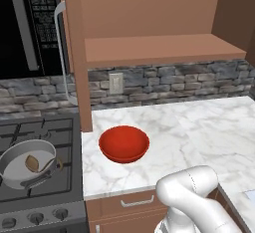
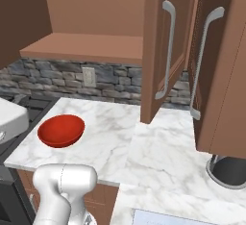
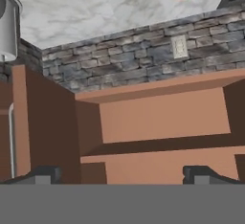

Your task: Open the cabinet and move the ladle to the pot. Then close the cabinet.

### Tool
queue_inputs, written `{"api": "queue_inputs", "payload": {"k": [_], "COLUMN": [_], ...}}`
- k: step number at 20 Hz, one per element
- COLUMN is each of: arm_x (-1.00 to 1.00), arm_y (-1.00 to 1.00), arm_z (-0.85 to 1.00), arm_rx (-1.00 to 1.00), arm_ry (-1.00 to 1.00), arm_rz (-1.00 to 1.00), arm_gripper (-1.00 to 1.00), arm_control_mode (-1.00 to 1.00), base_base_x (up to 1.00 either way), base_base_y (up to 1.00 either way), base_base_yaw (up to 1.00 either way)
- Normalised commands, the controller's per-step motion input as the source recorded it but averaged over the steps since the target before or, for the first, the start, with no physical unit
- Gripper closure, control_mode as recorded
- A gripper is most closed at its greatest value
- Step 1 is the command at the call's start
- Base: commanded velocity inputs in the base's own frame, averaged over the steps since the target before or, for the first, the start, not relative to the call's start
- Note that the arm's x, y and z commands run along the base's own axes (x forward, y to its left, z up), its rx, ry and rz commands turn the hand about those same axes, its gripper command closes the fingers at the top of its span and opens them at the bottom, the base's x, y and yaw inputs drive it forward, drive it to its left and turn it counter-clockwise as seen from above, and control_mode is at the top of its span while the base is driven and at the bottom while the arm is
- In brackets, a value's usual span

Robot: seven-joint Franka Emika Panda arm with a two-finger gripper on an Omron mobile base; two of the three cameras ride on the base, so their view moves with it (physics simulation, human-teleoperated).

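The cabinet (image 1: 159,48) stands with both doors swung wide; its right panelled door (image 2: 163,51) with a long silver bar handle hangs open to the right in the right base view. The ladle (image 1: 35,164) lies inside the pot (image 1: 12,160) on the stove at lower left, scoop down and handle resting toward the rim. My gripper (image 3: 125,177) is open, with nothing between its fingertips (image 3: 45,175). It looks into the cabinet's inner shelf (image 3: 162,163), and that view is rolled upside down.
A red bowl (image 1: 124,144) sits on the marble counter (image 1: 199,122) beside the stove (image 1: 50,127). The black microwave (image 1: 25,23) hangs above the stove. A small drawer (image 1: 137,202) lies under the counter edge. A grey round appliance (image 2: 230,171) stands at the right.
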Motion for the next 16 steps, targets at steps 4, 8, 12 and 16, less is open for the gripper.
{"api": "queue_inputs", "payload": {"k": [4, 8, 12, 16], "arm_x": [0.0, 0.0, 0.0, 0.0], "arm_y": [-0.14, -0.01, -0.02, -0.22], "arm_z": [0.08, 0.0, 0.0, 0.0], "arm_rx": [0.04, 0.06, 0.06, 0.09], "arm_ry": [0.0, -0.04, -0.16, -0.22], "arm_rz": [0.0, 0.0, 0.0, 0.01], "arm_gripper": [-1.0, -1.0, -1.0, -1.0], "arm_control_mode": [-1.0, -1.0, -1.0, -1.0], "base_base_x": [0.0, 0.0, 0.0, 0.0], "base_base_y": [0.0, 0.0, 0.0, 0.0], "base_base_yaw": [0.0, 0.0, 0.0, 0.0]}}
